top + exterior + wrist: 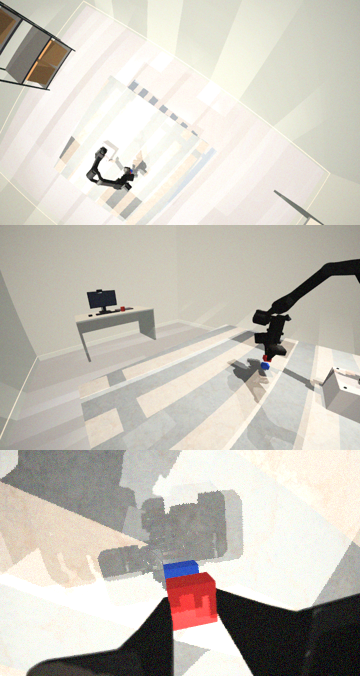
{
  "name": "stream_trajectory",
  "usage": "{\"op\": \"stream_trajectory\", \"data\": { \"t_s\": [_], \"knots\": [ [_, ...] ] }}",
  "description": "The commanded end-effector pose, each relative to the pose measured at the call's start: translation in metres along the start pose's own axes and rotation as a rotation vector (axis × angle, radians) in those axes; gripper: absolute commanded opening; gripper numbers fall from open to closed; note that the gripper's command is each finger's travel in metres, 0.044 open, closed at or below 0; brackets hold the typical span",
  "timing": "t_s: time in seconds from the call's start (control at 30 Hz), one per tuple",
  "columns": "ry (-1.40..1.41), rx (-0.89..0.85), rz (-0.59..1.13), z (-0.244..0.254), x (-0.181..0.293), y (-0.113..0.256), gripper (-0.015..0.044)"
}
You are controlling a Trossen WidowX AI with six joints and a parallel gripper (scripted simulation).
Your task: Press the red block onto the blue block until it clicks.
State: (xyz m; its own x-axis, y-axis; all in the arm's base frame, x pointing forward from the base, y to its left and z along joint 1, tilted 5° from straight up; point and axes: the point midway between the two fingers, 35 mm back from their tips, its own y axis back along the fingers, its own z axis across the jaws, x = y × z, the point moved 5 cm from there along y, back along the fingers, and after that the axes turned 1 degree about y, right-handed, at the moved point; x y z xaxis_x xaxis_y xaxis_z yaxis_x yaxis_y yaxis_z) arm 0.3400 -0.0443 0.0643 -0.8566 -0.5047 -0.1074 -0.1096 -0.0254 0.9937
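The tool (130, 173) (267, 359) (190, 598) grips the red block (130, 173) (265, 358) (193, 602); pressing it onto the blue block (131, 171) (265, 365) (181, 569) and letting go remain.

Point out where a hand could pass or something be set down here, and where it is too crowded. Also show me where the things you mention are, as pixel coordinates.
The exterior view shows bare surface left of the blue block (131, 171) (265, 365) (181, 569), past the arm's shadow. Crowded: around that block, with the red block (266, 358) (192, 601) in the gripper (267, 357) (190, 598) just above.

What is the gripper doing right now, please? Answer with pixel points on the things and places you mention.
Gripper (130, 173) (267, 358) (190, 598): closed on the red block (130, 173) (265, 358) (192, 602), holding it above the blue block (131, 171) (265, 365) (181, 569).
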Motion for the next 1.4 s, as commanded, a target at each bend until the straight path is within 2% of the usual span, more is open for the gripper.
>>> {"op": "stream_trajectory", "data": {
  "t_s": [0.0, 0.3, 1.37],
  "knots": [
    [-0.006, -0.008, 0.004, 0.001, 0.001, -0.006, 0.0000],
    [-0.006, -0.008, 0.004, 0.001, 0.001, -0.019, 0.0000],
    [-0.006, -0.008, 0.004, 0.001, 0.001, -0.023, 0.0000]
  ]
}}
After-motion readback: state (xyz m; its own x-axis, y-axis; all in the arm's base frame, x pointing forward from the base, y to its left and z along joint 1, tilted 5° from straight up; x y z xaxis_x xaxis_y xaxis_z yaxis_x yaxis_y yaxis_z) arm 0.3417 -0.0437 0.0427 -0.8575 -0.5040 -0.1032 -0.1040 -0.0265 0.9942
